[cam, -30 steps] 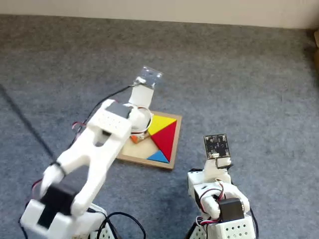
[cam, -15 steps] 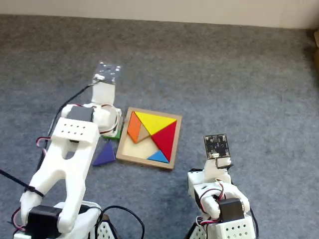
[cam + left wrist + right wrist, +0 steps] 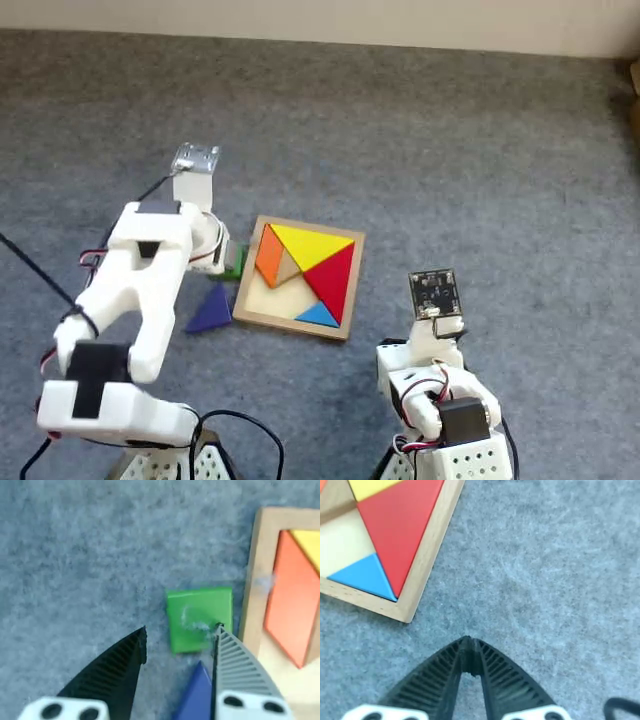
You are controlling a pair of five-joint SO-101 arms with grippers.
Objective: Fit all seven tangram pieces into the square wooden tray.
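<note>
High view: the tray sits mid-scene on the grey carpet. It already holds the yellow triangle, red triangle, orange piece and light blue triangle. At the tray's 9 o'clock, the green square pokes out from under the left arm, and the dark blue triangle lies around its 8 o'clock. So at least two pieces are left to fit, I reckon.

Left wrist view: the left hand is spread open and empty right over the green square. The square isn't centred, though. The grey finger sits over the square's tray-side corner, and the black finger is off on the carpet. The tray's rim is just beside the square, and the dark blue triangle nearly touches it. I'd slide the hand toward the tray so the fingers straddle the square, or twist to take its other two edges. Go down gently so nothing snags the rim.

Right wrist view: the right hand is clenched on nothing over bare carpet, near the tray corner with the red triangle.
</note>
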